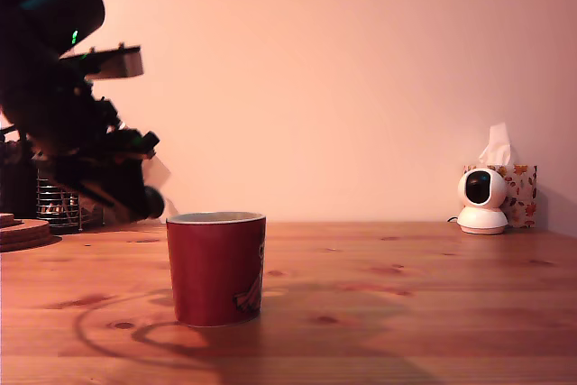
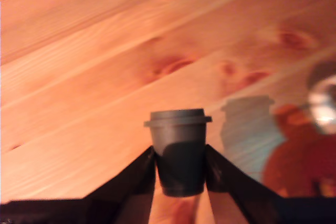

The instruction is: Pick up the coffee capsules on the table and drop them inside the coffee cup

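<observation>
In the wrist view my gripper is shut on a dark grey capsule. Its rimmed end points away from the fingers, and it hangs above the table, casting a shadow there. In the exterior view the dark arm fills the left side. Its gripper is tilted down, at about rim height, to the left of the red coffee cup. The cup stands upright on the table with its cream rim and a small picture on its side. In that view the capsule cannot be made out against the dark fingers. No other capsule shows.
A wire-mesh holder and a stack of round wooden coasters stand at the exterior view's far left, behind the arm. A small white camera and a tissue box stand at the back right. A blurred red-brown shape lies beside the capsule's shadow.
</observation>
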{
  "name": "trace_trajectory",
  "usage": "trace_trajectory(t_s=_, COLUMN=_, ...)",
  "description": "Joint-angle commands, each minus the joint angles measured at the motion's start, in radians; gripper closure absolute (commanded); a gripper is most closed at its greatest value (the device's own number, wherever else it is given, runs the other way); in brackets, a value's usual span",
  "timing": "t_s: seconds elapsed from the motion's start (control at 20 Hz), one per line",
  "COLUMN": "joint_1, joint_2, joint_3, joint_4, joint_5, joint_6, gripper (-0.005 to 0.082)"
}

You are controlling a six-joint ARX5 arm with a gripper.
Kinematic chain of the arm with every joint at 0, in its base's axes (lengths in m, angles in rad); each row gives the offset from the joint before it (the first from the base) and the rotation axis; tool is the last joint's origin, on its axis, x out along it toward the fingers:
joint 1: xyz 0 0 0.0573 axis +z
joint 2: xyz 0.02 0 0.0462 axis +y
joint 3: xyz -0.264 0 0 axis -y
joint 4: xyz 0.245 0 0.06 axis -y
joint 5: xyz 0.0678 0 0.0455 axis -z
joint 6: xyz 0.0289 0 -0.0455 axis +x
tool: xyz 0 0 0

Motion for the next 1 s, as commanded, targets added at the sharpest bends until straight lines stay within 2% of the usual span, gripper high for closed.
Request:
trace_trajectory(t_s=0.0, joint_1=-0.016, joint_2=-0.011, joint_3=-0.006, joint_4=-0.005, joint_5=0.005, joint_6=0.027, gripper=0.0594)
trace_trajectory(t_s=0.2, joint_1=-0.043, joint_2=-0.014, joint_3=-0.006, joint_4=-0.014, joint_5=0.014, joint_6=0.052, gripper=0.0594)
trace_trajectory(t_s=0.3, joint_1=-0.055, joint_2=-0.014, joint_3=-0.006, joint_4=-0.014, joint_5=0.036, joint_6=0.053, gripper=0.0594)
trace_trajectory(t_s=0.95, joint_1=-0.118, joint_2=-0.014, joint_3=-0.006, joint_4=-0.014, joint_5=0.064, joint_6=0.052, gripper=0.0594)
